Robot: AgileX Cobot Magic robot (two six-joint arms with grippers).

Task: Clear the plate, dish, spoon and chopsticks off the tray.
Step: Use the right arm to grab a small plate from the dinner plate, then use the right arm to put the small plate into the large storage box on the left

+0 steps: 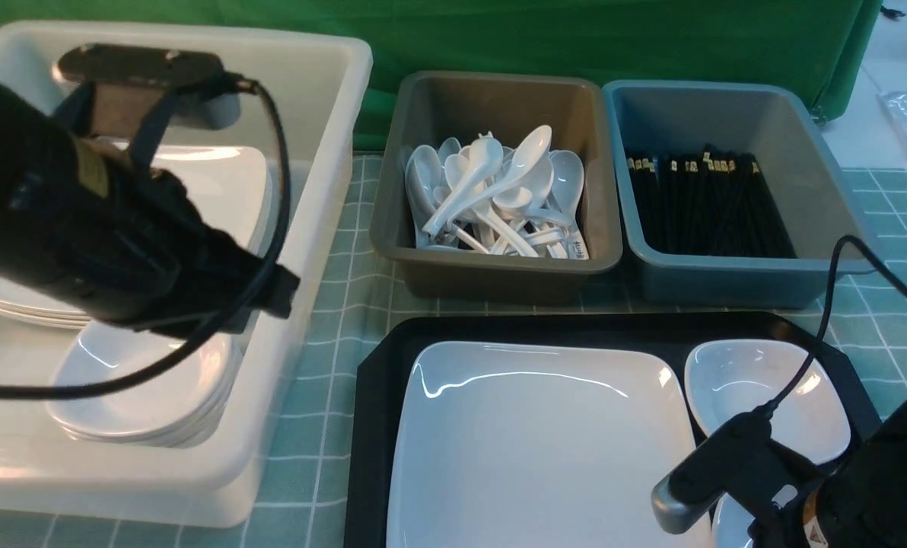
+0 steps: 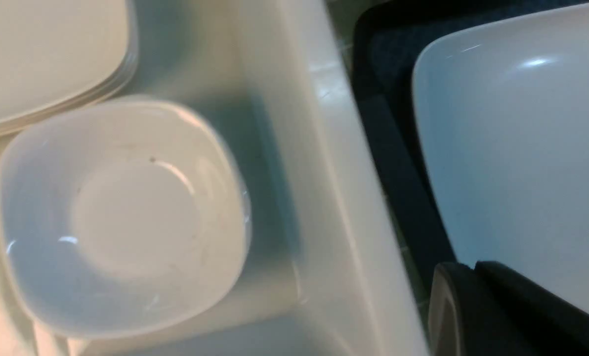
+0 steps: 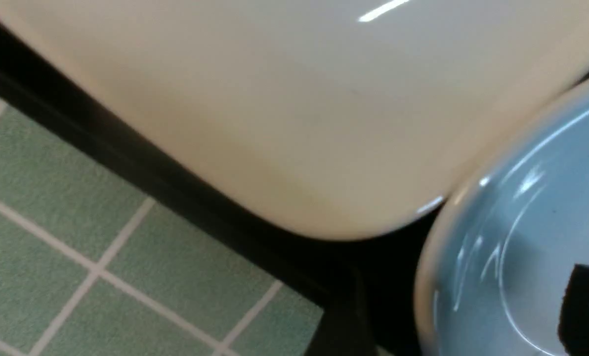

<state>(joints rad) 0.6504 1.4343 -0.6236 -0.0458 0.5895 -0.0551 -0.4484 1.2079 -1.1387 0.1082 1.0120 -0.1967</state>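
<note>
While large glossy white square plate (image 1: 537, 441) and small white squarish dish (image 1: 758, 396) sit on black rectangular plastic tray (image 1: 377, 396), lower centre, clearing unfinished; spoon, chopsticks unseen there. Left gripper (image 1: 275, 293) closed, frame left; right gripper (image 3: 588, 304) open.

No legible text or labels

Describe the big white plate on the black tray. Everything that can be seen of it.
The plate is large, square with rounded corners, glossy white and shallow, with a gently raised rim. It looks like glazed ceramic or melamine and reflects the ceiling lights. It lies flat and right way up on the tray, covering the left and middle of its floor. Its visible surface is bare. Its near edge runs out of the front view. A small white dish sits close by its right edge; whether they touch cannot be told.
</note>
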